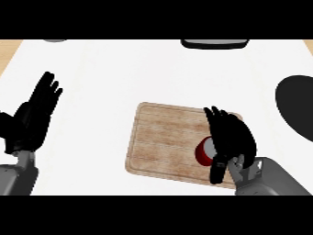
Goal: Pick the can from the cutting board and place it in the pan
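A wooden cutting board (165, 140) lies on the white counter, right of centre. On its right part stands a red can with a white top (203, 153), mostly hidden by my right hand (231, 137). That hand hovers over the can with fingers straight, pointing away from me, thumb beside the can; I cannot see any curl round it. The black pan (306, 110) is at the right edge, partly cut off. My left hand (33, 117) rests open at the left, fingers up.
A dark object with a pale rim (213, 44) sits at the counter's far edge, and a small grey thing (55, 40) at the far left. Wood floor shows at both top corners.
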`<move>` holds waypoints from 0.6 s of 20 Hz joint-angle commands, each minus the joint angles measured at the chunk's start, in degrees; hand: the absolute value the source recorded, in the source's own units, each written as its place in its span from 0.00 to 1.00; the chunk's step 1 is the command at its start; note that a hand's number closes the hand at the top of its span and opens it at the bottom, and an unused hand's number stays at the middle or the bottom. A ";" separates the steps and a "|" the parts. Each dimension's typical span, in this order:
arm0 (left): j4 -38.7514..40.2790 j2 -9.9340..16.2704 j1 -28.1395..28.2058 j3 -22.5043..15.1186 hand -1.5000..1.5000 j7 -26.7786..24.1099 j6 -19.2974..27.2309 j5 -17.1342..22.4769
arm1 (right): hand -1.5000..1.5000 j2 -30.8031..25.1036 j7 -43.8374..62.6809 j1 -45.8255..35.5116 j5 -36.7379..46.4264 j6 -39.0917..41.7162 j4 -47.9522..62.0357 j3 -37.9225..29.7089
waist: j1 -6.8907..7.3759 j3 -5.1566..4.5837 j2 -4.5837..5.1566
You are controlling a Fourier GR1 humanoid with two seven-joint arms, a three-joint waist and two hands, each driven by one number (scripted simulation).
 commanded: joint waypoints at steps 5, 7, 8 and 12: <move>4.80 -2.09 -2.16 1.68 0.50 -2.26 -2.30 -0.83 | 0.00 5.60 3.57 1.50 6.29 0.21 4.13 -1.46 | -0.24 0.01 0.12; -1.85 0.05 2.01 2.52 0.50 0.50 -2.80 -0.64 | 0.00 5.85 0.29 2.20 8.11 -0.68 6.80 -2.76 | 0.18 0.03 0.03; -2.03 -2.65 0.71 -0.35 0.50 2.46 -0.06 -2.86 | 0.00 7.24 0.96 -0.70 5.84 2.67 7.98 -5.58 | 0.13 0.03 0.05; 1.05 -2.02 0.24 2.16 0.50 -0.43 -3.76 -2.04 | 0.00 11.59 -2.68 2.68 11.46 -2.49 13.18 -2.45 | 0.13 0.03 0.11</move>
